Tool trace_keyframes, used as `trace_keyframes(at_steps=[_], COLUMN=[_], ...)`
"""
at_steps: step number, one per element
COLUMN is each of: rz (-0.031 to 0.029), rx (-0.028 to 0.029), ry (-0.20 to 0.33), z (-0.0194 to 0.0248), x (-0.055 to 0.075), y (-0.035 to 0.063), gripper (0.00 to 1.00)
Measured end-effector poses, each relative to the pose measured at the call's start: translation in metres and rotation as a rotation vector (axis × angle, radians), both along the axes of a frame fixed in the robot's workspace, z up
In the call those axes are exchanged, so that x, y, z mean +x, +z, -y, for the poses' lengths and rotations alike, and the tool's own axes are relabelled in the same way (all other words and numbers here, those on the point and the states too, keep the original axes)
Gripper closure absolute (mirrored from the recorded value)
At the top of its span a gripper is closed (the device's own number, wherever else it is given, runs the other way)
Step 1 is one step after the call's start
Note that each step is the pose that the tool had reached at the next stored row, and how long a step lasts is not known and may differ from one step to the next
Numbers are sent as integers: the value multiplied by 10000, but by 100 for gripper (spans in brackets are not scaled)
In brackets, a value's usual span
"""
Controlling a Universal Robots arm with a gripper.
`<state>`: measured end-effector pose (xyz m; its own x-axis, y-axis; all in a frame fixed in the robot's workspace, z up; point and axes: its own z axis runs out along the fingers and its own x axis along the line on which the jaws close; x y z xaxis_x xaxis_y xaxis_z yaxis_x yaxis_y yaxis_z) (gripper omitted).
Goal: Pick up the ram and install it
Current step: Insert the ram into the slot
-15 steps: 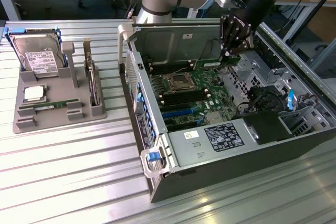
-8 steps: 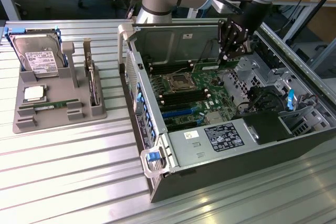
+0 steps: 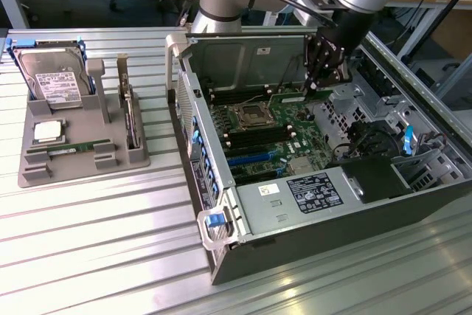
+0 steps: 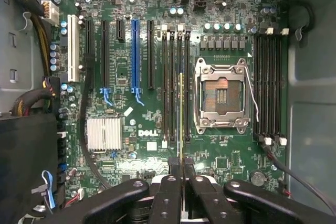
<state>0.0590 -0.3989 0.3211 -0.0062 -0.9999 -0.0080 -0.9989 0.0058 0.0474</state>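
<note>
1. The gripper (image 4: 181, 167) is clamped on the ram (image 4: 181, 114), with its black fingers (image 4: 169, 192) pressed against both faces near the middle of the stick.
2. In the wrist view the ram shows edge-on as a thin yellow-green line. It is held over the motherboard (image 4: 152, 124) inside the open computer case (image 3: 332, 212).
3. The stick runs in line with the bank of black memory slots (image 4: 171, 87) just beside the CPU socket (image 4: 220, 95). Whether it touches a slot I cannot tell.
4. On the exterior view's clock face, the gripper hangs at about two o'clock from the socket, near the case's far wall.
5. A long blue slot (image 4: 135, 51) and a ribbed silver heatsink (image 4: 104, 133) sit on the board, on the side of the memory slots away from the socket.
6. A grey tray (image 3: 81, 164) stands on the ribbed metal counter (image 3: 88, 248), just beside the case at its nine o'clock in the exterior view.
7. A second green memory stick (image 3: 70, 149) lies flat in the tray towards its six o'clock edge. A square silver CPU chip (image 3: 46, 132) sits at about eleven o'clock from that stick. A silver hard drive (image 3: 50, 82) is propped at the tray's twelve o'clock end.
</note>
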Motion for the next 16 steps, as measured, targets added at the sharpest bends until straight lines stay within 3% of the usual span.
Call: trace_keyframes(at_steps=[16], rz=[0], rx=[1], ry=[0], z=[0], x=[-5], y=[-229], gripper=[88])
